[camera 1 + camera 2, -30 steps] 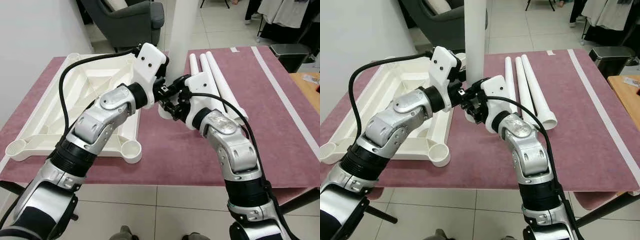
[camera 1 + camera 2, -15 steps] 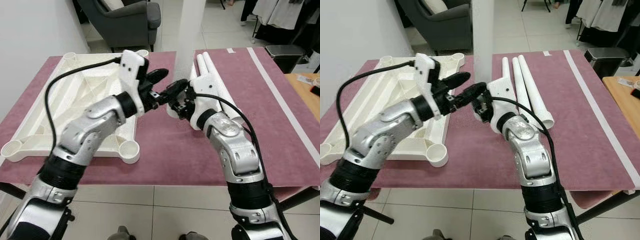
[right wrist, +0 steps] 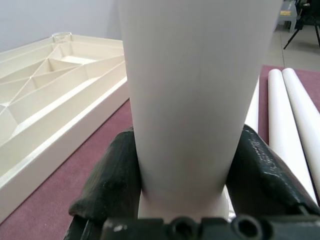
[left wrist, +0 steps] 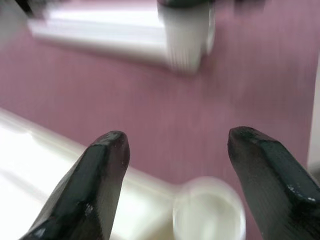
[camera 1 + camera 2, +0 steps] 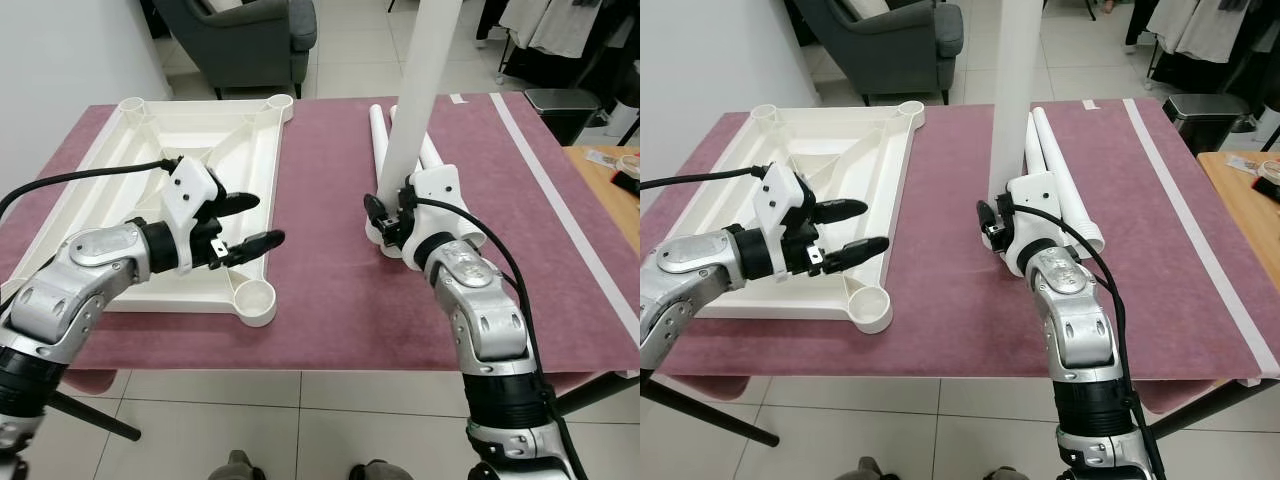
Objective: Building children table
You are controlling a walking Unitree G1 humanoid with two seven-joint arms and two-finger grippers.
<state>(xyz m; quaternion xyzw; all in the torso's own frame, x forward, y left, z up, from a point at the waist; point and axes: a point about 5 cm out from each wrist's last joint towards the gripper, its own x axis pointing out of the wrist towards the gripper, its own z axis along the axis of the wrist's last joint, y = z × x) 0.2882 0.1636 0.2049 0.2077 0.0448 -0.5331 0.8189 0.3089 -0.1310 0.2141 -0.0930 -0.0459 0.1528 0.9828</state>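
Observation:
The white table top (image 5: pixel 150 160) lies upside down on the left of the maroon mat, with a round socket at each corner. My right gripper (image 5: pixel 385 215) is shut on a white table leg (image 5: pixel 418 90) and holds it upright, its foot just above the mat. In the right wrist view the leg (image 3: pixel 195 90) sits between both fingers (image 3: pixel 112 170). My left gripper (image 5: pixel 268 219) is open and holds nothing, hovering over the top's right rim near the front corner socket (image 5: pixel 255 297). Its fingers (image 4: pixel 100 175) frame that socket (image 4: pixel 210 210).
More white legs (image 5: pixel 1065 190) lie side by side on the mat behind the right gripper. A white stripe (image 5: pixel 560 190) runs along the mat's right side. A grey armchair (image 5: pixel 245 40) stands beyond the table, a bin (image 5: pixel 560 105) and a wooden surface (image 5: pixel 610 170) to the right.
My left gripper has come away from the leg and swung left over the table top's rim. The right gripper has carried the upright leg to the right.

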